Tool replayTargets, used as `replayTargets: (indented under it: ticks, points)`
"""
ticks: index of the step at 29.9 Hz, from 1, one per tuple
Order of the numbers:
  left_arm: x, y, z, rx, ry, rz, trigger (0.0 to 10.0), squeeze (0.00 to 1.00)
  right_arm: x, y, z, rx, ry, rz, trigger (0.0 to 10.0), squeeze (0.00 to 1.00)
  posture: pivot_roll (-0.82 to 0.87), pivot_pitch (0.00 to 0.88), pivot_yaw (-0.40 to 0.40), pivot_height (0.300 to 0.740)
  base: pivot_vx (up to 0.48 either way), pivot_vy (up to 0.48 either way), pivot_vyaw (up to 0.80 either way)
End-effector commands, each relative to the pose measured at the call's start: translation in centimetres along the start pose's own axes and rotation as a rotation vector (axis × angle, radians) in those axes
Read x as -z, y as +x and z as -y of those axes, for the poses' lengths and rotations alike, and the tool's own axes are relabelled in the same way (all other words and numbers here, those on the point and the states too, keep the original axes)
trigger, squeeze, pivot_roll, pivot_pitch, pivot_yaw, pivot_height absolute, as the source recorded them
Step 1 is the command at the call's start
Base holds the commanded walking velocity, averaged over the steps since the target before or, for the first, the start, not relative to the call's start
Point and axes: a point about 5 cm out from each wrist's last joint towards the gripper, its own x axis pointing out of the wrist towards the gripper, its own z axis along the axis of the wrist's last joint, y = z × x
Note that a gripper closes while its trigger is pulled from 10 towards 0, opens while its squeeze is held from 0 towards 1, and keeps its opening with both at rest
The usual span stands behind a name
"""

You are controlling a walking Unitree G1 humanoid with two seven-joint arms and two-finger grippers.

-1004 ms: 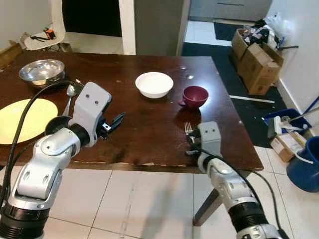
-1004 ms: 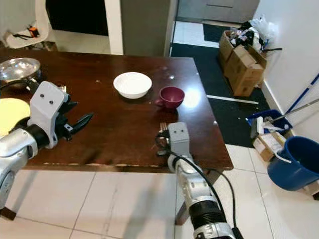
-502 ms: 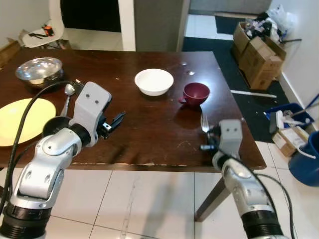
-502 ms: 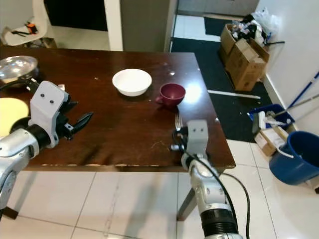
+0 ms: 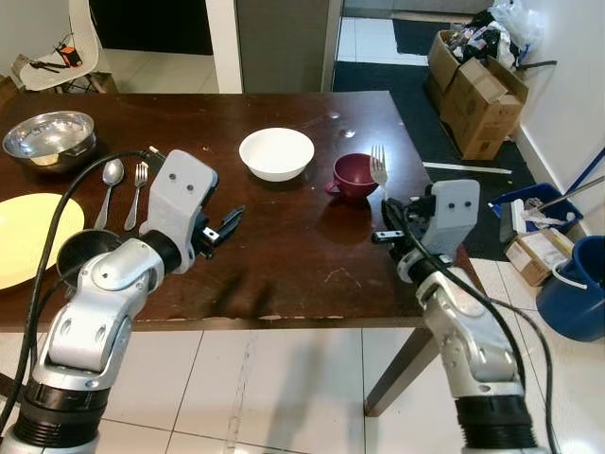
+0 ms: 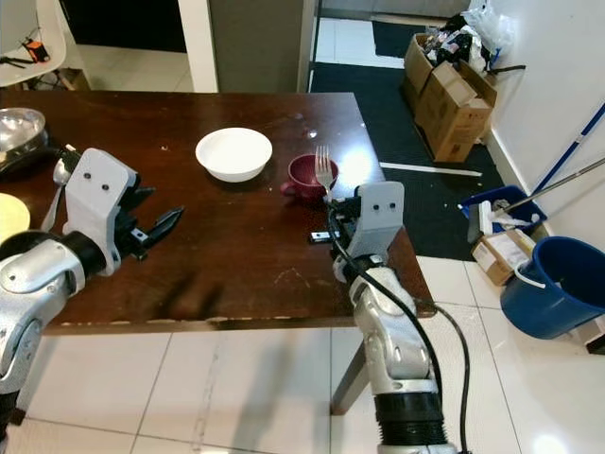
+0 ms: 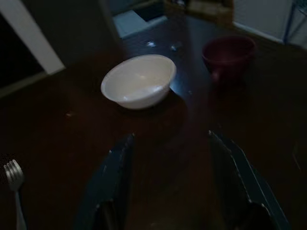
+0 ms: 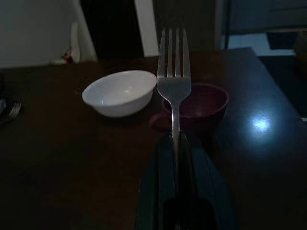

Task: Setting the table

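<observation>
**Above the counter edge: fork held upright**

Right tool (image 5: 386, 223) pinches a silver four-tined fork (image 5: 378, 168) by its handle, tines up, near the maroon cup (image 5: 355, 175) and white bowl (image 5: 276, 153). Left tool (image 5: 223, 224) hovers over the dark counter (image 5: 284, 246), fingers spread.
</observation>
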Motion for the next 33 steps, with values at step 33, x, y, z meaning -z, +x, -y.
replayTargets:
  ticks: [33]
  points:
    - [2.7,-0.6,0.3,-0.221,-0.184,-0.014,10.0,0.0,-0.3,-3.0,1.0,0.207,-0.101,0.014,10.0,0.0,-0.03,0.032,0.077,0.74,0.0,0.0,0.0]
